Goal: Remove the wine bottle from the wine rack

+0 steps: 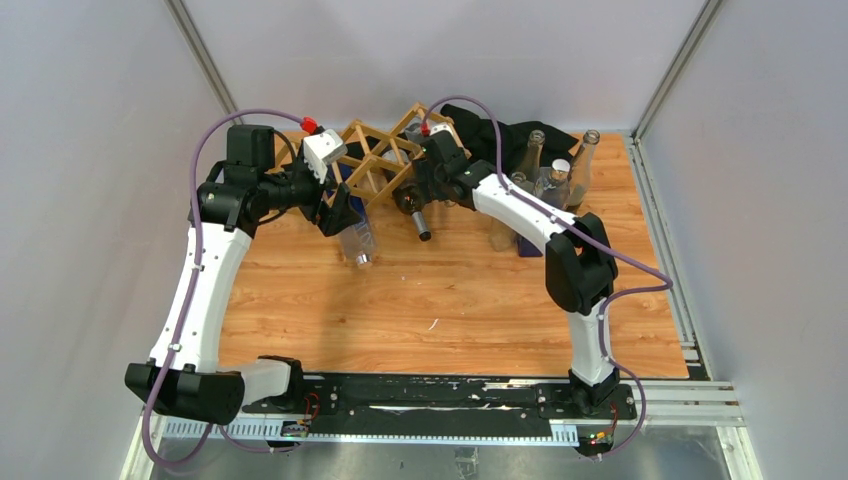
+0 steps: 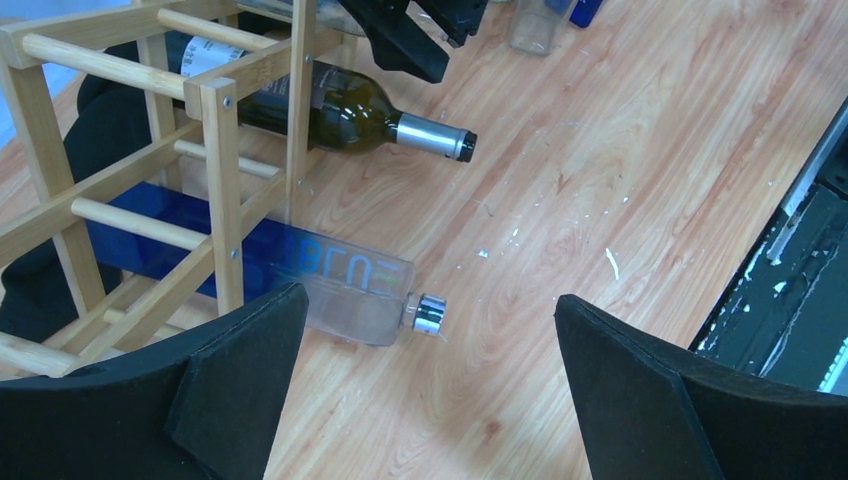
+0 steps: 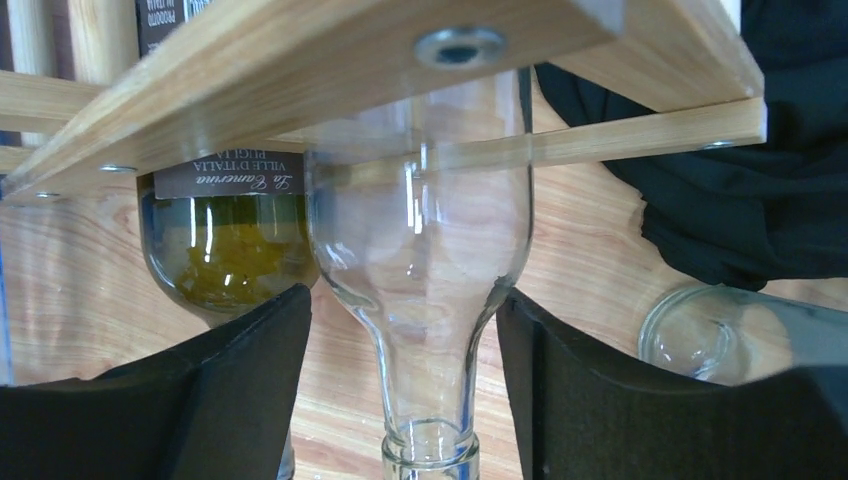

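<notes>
The wine rack (image 1: pixel 375 160), a light wooden lattice, stands at the back of the table. A clear glass wine bottle (image 3: pixel 425 240) lies in it, neck pointing at my right wrist camera. My right gripper (image 3: pixel 405 380) is open and straddles that neck, with a gap on each side. A dark green wine bottle (image 2: pixel 350 105) lies in the cell beside it, its capped neck sticking out. Below, a blue and clear square bottle (image 2: pixel 340 285) pokes out of the rack. My left gripper (image 2: pixel 430 350) hangs wide open high above that bottle.
Several empty glass bottles (image 1: pixel 555 170) stand at the back right beside a black cloth (image 1: pixel 500 135). Another glass bottle (image 3: pixel 720 330) stands to the right of the right gripper. The rack's slats (image 3: pixel 300 70) pass just above the right fingers.
</notes>
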### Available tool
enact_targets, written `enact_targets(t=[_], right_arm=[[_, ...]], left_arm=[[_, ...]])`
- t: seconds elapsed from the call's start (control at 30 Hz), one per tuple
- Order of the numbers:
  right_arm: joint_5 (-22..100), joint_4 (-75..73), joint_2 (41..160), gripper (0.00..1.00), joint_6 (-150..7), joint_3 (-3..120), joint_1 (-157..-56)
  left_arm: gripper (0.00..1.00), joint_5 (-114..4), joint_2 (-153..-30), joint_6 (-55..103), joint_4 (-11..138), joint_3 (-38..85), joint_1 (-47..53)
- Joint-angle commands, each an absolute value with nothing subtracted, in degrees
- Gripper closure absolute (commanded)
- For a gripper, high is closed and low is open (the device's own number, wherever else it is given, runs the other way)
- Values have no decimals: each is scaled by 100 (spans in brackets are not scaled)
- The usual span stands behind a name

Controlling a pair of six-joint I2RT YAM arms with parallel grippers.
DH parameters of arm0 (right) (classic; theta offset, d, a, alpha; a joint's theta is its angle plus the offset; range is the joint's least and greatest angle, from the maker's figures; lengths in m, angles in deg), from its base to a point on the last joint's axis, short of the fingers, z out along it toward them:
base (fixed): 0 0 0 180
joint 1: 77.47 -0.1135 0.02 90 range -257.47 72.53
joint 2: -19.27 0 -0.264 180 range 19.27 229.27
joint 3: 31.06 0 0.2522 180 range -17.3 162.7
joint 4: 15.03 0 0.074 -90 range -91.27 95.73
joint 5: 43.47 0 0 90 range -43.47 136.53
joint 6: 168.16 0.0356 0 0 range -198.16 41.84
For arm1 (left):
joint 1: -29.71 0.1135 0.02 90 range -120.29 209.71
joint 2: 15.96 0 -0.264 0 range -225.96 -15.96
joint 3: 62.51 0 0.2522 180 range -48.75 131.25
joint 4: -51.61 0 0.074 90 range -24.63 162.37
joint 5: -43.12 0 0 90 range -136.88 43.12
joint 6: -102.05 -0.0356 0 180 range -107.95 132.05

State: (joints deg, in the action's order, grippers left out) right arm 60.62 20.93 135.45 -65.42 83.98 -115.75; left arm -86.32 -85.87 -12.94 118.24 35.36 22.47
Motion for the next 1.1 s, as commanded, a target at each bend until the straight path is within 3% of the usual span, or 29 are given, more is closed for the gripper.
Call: enact_targets(t=[0.0, 0.37, 0.53, 1.07], right_arm=[[6022, 1879, 13427, 33, -6559, 8111, -11551], [5976, 1731, 13199, 71, -6539, 7850, -11832], [6046, 1649, 12921, 99, -6485, 7564, -11910], [5372, 1325, 11010, 100, -5255, 5614, -12079]], left_arm=[[0, -8777, -8531, -1306, 11847, 3620, 2286], [0, -8828, -8521, -1297, 11846, 3643, 2286], [0, -8858, -8496, -1335, 11841, 3601, 2286], [0, -8750, -8424, -1941, 11846, 3217, 2286]])
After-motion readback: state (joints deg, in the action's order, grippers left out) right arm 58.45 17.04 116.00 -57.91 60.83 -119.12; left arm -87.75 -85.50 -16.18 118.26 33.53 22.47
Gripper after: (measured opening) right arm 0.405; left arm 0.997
